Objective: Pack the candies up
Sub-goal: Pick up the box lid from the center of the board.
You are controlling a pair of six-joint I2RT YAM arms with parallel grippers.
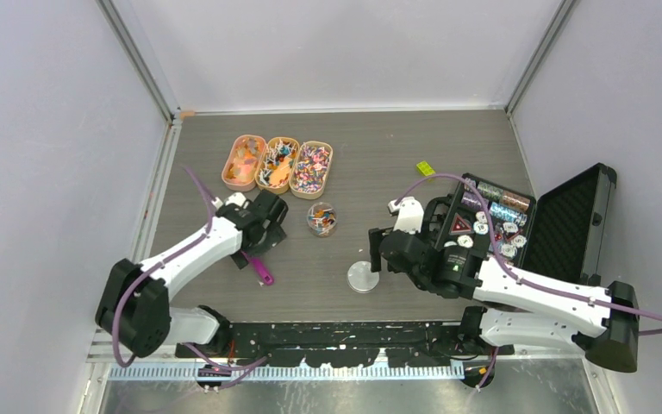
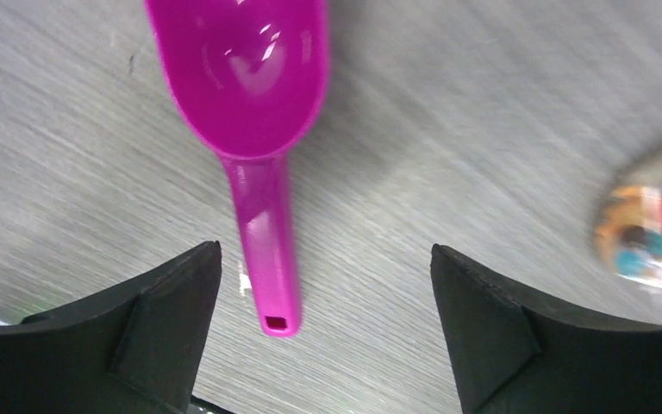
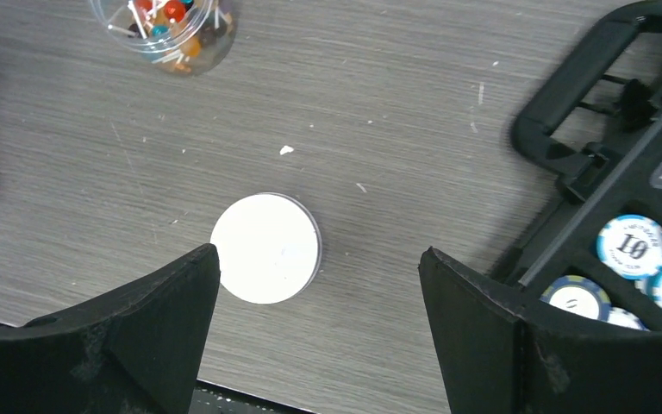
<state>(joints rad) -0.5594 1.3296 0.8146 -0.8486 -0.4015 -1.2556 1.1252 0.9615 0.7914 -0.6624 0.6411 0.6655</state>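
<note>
We read "10" on a poker chip point(image 3: 631, 246) in the black case point(image 3: 646, 129); its other print is too blurred to read. The candies point(image 1: 277, 164) fill three oval tubs point(image 1: 224, 170) at the tabletop's point(image 1: 396, 155) far side, with more in a clear jar point(image 1: 321, 218) between the two pincers, touching neither. The left pincer point(image 2: 323, 259) gapes over a magenta scoop point(image 2: 241, 69), and the right pincer point(image 3: 319, 259) gapes over a white lid point(image 3: 265, 248).

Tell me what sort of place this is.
Probably a robotics lab test cell, not a home: plain white walls on aluminium frame posts box in a grey wood-grain table, two white-and-black robot arms are bolted at its near edge, and three oval tan trays of candies look staged.
</note>
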